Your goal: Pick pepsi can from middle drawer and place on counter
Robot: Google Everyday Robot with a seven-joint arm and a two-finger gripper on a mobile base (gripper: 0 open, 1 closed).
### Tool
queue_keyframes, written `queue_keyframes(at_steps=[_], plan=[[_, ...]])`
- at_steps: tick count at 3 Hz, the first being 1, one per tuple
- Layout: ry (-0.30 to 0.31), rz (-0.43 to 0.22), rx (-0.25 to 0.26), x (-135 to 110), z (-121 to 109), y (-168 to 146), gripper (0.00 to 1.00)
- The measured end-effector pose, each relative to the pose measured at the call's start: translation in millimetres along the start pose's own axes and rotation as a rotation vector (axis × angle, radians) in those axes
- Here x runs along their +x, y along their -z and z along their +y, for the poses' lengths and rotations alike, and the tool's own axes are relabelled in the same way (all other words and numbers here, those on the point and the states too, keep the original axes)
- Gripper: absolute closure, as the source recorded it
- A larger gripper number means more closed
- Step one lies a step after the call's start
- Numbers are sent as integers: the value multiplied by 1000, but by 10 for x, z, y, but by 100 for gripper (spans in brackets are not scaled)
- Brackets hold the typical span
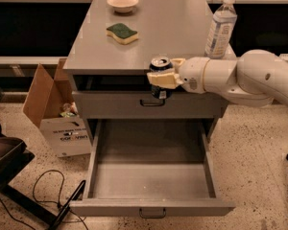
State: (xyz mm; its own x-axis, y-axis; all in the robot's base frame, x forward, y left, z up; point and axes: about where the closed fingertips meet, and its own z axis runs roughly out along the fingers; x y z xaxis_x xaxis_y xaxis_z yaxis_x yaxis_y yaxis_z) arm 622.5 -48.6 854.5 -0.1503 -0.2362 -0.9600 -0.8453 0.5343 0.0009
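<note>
My gripper [162,76] is shut on the pepsi can [159,66], a dark-blue can with a silver top. It holds the can upright in the air at the front edge of the counter [153,37], level with the counter's lip and in front of the upper drawer. The white arm reaches in from the right. The middle drawer [151,176] is pulled wide open below, and its tray holds nothing.
On the counter stand a clear water bottle [220,27] at the right, a green-and-yellow sponge [121,33] and a small bowl [122,3] at the back. An open cardboard box [55,114] sits on the floor at the left, with cables beside it.
</note>
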Motion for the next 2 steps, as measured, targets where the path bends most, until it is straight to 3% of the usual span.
queue_keyframes(at_steps=[2], plan=[[-7, -1, -6, 47, 23, -18, 100]])
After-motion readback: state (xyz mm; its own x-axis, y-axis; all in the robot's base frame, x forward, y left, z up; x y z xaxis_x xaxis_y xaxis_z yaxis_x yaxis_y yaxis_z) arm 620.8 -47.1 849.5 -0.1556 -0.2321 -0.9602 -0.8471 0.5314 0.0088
